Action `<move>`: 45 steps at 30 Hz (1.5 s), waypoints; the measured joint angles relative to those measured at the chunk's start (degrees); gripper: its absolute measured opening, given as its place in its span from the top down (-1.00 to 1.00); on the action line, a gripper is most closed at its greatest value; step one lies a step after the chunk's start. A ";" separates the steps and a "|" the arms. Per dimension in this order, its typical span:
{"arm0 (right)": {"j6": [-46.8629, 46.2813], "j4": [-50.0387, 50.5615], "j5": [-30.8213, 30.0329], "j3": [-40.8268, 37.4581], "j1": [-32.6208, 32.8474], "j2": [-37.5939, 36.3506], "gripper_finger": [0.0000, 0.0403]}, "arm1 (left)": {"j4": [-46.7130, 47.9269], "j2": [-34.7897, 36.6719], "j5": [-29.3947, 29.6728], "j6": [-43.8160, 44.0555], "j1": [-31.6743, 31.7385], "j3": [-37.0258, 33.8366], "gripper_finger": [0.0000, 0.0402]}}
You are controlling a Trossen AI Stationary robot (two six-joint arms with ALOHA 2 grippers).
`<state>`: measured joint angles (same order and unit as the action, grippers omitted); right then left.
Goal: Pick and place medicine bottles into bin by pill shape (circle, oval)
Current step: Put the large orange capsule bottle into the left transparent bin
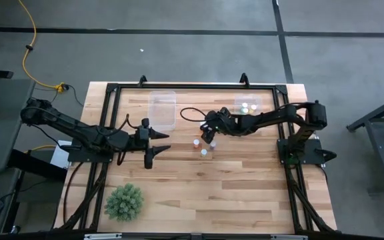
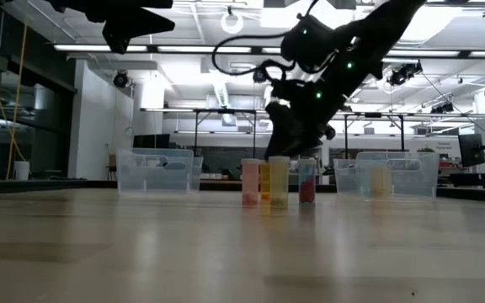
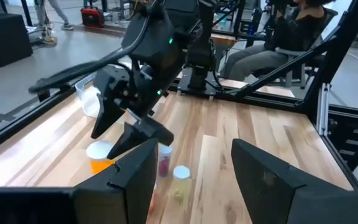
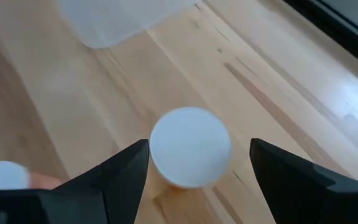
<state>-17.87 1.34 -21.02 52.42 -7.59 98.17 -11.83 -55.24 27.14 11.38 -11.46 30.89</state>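
High view shows the right gripper (image 1: 209, 135) reached out to the table's middle, poised over a small cluster of medicine bottles (image 1: 203, 151). Its fingers (image 4: 120, 177) are spread wide with a white-capped orange bottle (image 4: 189, 147) standing upright between them, untouched. From the low camera the cluster reads as four bottles: pink (image 2: 250, 182), orange, pale yellow (image 2: 279, 182) and red (image 2: 307, 181). The left clear bin (image 1: 162, 109) sits behind them near the far edge, and the right clear bin (image 1: 247, 106) already holds capped bottles. The left gripper (image 1: 153, 146) waits, fingers apart and empty, beside the left bin. A green spiky plant (image 1: 124, 202) sits at the near left.
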 joint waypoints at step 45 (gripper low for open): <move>9.74 -10.48 5.08 8.74 0.47 3.38 0.08 | 11.05 11.54 10.55 -0.61 -8.56 2.67 0.02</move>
<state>-8.13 -9.13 -15.93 61.16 -7.12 101.55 -0.78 -43.70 37.69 10.76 -20.02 33.56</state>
